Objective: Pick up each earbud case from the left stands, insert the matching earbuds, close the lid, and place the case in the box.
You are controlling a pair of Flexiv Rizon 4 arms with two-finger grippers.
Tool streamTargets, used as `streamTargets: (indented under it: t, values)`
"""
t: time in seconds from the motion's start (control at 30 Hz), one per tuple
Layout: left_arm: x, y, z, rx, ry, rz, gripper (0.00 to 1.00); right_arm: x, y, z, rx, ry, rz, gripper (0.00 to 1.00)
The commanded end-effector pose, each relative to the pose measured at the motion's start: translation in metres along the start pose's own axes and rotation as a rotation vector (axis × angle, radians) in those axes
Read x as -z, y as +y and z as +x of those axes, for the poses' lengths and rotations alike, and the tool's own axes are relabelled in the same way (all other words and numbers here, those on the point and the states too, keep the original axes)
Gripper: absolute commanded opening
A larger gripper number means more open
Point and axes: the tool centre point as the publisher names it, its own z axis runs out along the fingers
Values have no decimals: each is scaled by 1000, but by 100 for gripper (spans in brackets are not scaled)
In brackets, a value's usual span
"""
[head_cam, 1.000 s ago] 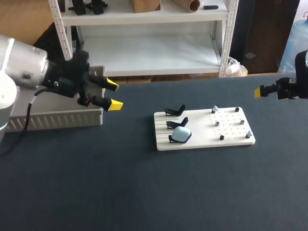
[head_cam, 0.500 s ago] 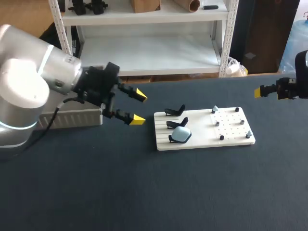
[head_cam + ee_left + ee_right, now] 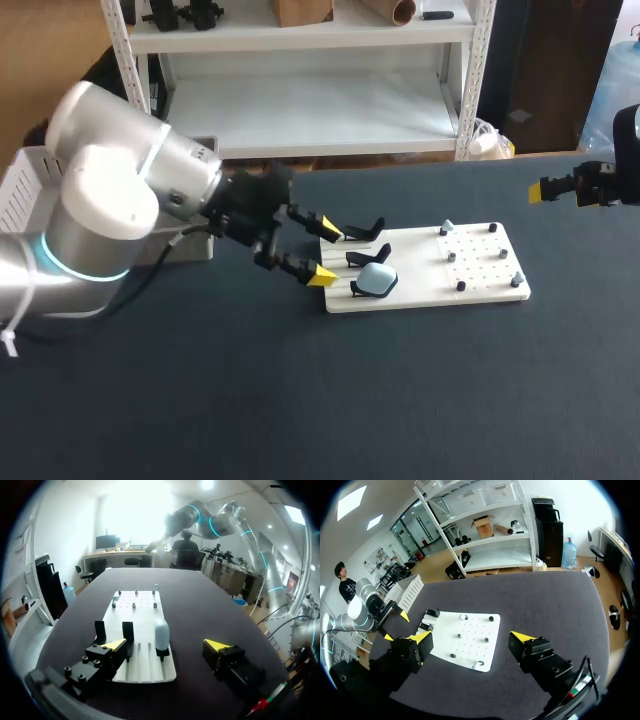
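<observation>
Left wrist view puts my left gripper (image 3: 165, 645) nearest: fingers spread wide and holding nothing, one yellow tip at the near end of the white board (image 3: 145, 669), the other out over the table beside it. Just ahead, in line with the gap, the pale blue case (image 3: 161, 632) stands upright on its black stand near that end, with two empty stands (image 3: 128, 631) beside it. I judge this to be the approach to the pick. Next I need to go forward and down until both fingers flank the case, close on its sides, then lift it straight off. Farther along the board are small pieces (image 3: 134, 605) on pegs, too small to tell which are earbuds. The case lid is closed. My right gripper (image 3: 471, 637) hangs wide open and empty, well beyond the board's far end. The box (image 3: 22, 180) is mostly hidden behind my left arm.
</observation>
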Motion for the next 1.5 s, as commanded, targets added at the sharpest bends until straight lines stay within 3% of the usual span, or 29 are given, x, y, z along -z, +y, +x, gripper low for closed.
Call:
streamTargets:
  t: [0.03,0.2,0.27,0.53,0.6,0.67,0.73,1.03,1.23,1.5]
  values:
    - [-19,10,5,3,-19,16,100,-1,-2,0,2,1,-7,100]
    - [-28,11,7,4,-42,-7,100,-1,-2,0,2,1,-7,100]
    - [-31,10,7,8,-47,-6,93,-1,-2,0,2,1,-7,100]
    - [-41,2,9,6,-52,3,93,-1,-2,0,2,1,-7,100]
    - [-43,3,9,7,-51,2,85,-1,-2,0,2,1,-7,100]
    - [-44,3,10,7,-56,-3,62,-1,-2,0,2,1,-7,100]
    - [-45,4,10,7,-59,-6,50,-1,-2,0,2,1,-7,100]
    - [-50,4,14,18,-61,-9,55,-1,-2,0,2,1,-7,100]
    - [-52,7,14,25,-78,-18,73,-1,-2,0,2,1,-7,100]
    - [-56,6,13,21,-88,-17,73,-1,-2,0,2,1,-7,100]
